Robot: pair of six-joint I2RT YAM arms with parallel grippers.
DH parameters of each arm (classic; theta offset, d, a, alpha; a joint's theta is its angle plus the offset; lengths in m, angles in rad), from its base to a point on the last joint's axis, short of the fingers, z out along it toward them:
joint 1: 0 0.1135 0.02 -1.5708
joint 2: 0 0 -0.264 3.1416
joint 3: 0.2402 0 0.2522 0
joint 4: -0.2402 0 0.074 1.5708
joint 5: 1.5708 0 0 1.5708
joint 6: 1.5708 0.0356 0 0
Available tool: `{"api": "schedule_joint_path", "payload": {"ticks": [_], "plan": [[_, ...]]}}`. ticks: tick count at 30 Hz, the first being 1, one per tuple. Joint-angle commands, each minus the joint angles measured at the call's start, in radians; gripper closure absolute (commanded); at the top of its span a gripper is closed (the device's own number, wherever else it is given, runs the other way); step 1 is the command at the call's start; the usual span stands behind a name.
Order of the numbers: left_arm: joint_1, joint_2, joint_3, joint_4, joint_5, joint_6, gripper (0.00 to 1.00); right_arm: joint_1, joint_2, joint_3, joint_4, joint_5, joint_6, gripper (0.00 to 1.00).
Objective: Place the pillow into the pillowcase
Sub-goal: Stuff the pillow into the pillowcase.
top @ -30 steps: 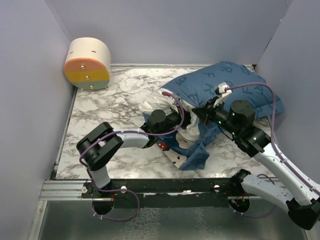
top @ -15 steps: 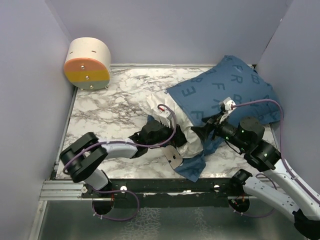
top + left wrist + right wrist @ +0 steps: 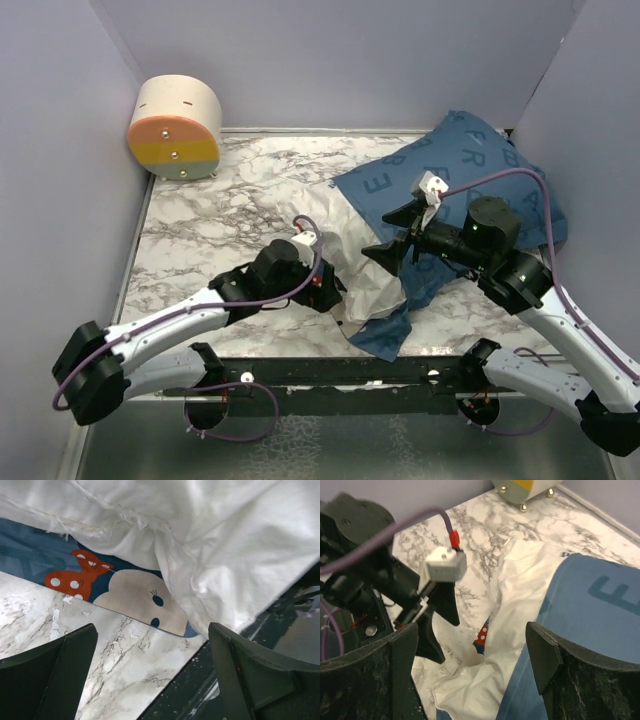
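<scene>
Marble-patterned tabletop (image 3: 200,230) carries the pillow (image 3: 370,275) on its right half, its far end sheathed in the pillowcase (image 3: 470,170) and its near white end bare. The left gripper (image 3: 328,292) and right gripper (image 3: 392,235) sit beside that bare end, jaws spread wide, both empty.

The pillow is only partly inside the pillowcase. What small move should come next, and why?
Probably lower the left pincer onto the pillowcase edge lying under the pillow and grip it. The pillow's white end sticks out uncovered, that edge lies just ahead of the left pincer, and it and the right pincer are open, holding nothing.
</scene>
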Motion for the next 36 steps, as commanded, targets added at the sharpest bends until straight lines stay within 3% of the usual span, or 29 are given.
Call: {"api": "schedule_joint_path", "payload": {"ticks": [1,4,7,10,15,21,25,29,32,36], "plan": [[0.044,-0.201,-0.040,-0.066,-0.019,-0.006,0.02,0.009,0.061,0.051,0.026,-0.202,-0.065,0.13],[0.131,-0.303,-0.095,0.007,0.068,-0.022,0.02,0.017,0.143,0.089,0.038,-0.269,-0.104,0.13],[0.279,-0.246,-0.028,-0.008,0.185,0.029,0.08,0.069,0.243,0.160,0.033,-0.139,-0.134,0.13],[0.406,-0.147,0.037,0.014,0.251,0.079,0.23,0.076,0.341,0.236,0.041,-0.043,-0.103,0.16],[0.610,0.013,-0.047,0.378,0.442,-0.112,0.48,0.085,0.479,0.262,0.058,0.051,-0.087,0.20],[0.590,0.311,-0.008,0.852,0.518,-0.333,0.51,0.089,0.518,0.149,0.085,0.070,-0.018,0.37],[0.477,0.531,0.145,0.890,0.526,-0.328,0.52,0.089,0.413,0.058,0.114,0.106,0.027,0.41],[0.414,0.698,0.229,0.931,0.547,-0.359,0.68,0.089,0.315,-0.012,0.155,-0.037,0.070,0.41],[0.415,0.684,0.141,1.000,0.507,-0.385,0.64,0.089,0.268,-0.041,0.169,-0.102,0.066,0.39],[0.418,0.486,0.054,0.728,0.356,-0.220,0.35,0.089,0.255,-0.036,0.178,-0.124,0.025,0.33]]}}
